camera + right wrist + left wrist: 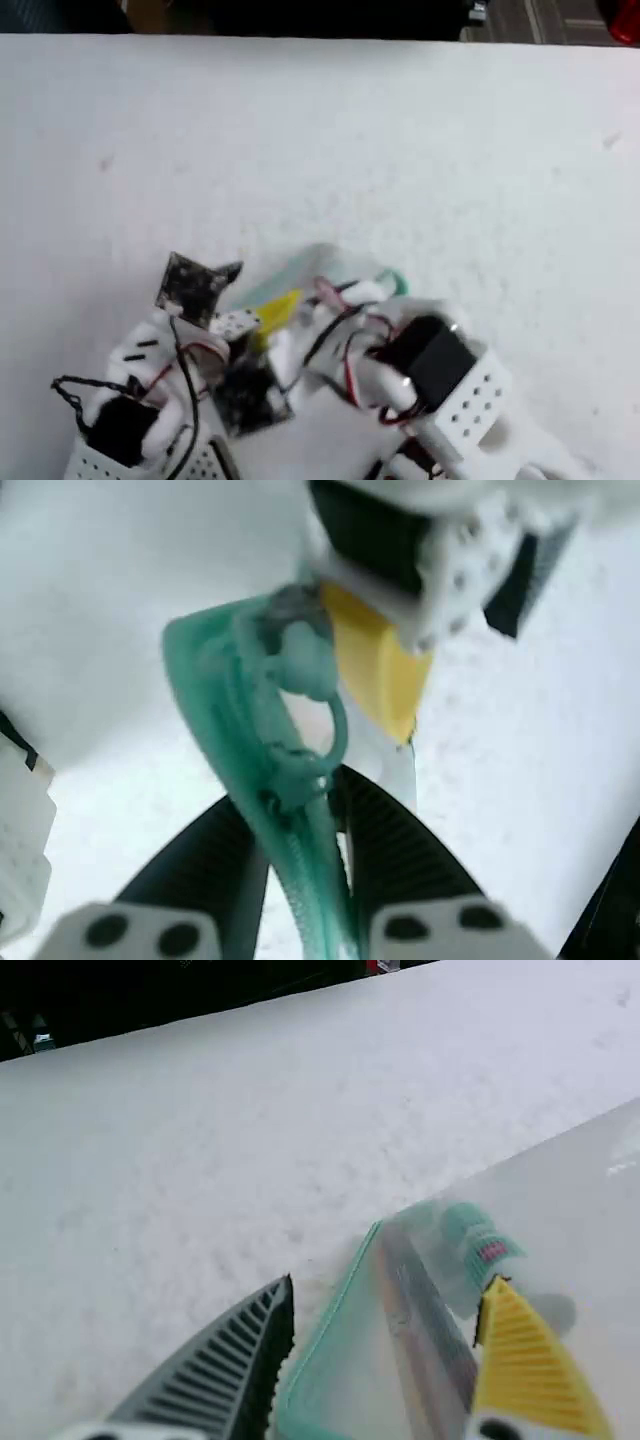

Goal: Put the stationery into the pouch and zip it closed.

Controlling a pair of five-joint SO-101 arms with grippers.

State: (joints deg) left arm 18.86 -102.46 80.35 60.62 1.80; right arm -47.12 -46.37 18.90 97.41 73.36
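Note:
The translucent pouch (300, 268) with a teal zipper edge lies on the white table just ahead of both arms. Inside it I see a teal-capped item (470, 1245) and a pen (420, 1320). My left gripper (385, 1295) is open and straddles the pouch's (350, 1360) teal edge. Its yellow finger (525, 1360) rests over the pouch face, and its grey finger (235, 1365) sits beside the edge. My right gripper (300, 810) is shut on the teal zipper strip (300, 900), just behind the slider and its ring pull (310, 690).
The white table (400, 150) stretches wide and bare beyond the pouch, up to a dark far edge (300, 20). Both arm bodies (430, 370) and their cables crowd the near edge. The left arm's yellow finger (375, 670) sits close to the zipper pull.

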